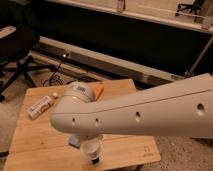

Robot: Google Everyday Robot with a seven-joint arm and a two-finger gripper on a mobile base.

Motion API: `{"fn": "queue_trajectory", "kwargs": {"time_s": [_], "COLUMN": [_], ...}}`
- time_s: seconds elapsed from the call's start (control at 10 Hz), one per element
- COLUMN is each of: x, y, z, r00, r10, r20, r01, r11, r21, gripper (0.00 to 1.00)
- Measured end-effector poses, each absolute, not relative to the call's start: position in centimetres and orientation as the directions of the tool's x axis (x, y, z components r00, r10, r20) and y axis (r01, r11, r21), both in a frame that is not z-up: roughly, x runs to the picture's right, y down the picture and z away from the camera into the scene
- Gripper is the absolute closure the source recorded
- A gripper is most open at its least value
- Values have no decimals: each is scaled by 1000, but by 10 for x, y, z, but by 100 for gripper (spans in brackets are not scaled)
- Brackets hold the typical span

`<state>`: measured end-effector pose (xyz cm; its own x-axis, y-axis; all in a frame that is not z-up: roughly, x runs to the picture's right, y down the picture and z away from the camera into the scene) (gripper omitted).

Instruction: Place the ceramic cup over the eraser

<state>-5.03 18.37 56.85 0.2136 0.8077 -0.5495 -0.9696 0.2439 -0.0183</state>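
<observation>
Large white arm [150, 112] sweeps across the frame from right to lower centre, covering much of the wooden bench [40, 140]. White labelled bottle [41, 105] lies at left; small orange object peeks above the arm. Blue sponge pad [75, 141] shows just below it. Ceramic cup [91, 150]: small, plain white, cylindrical, lower centre, under the arm. Dark eraser [95, 161] just beneath the cup. Tool [92, 146] sits hidden there, fingers pressed together; whether on the cup, unclear.
</observation>
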Motion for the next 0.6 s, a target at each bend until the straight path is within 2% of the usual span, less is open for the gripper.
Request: {"fn": "queue_trajectory", "kwargs": {"time_s": [0.3, 0.6], "x": [-44, -55], "y": [181, 191], "z": [579, 598], "r00": [164, 171], "r10": [823, 806], "r20": [-545, -567], "r01": [-975, -979], "r11": [219, 202], "r21": [38, -9], "gripper": [100, 100]}}
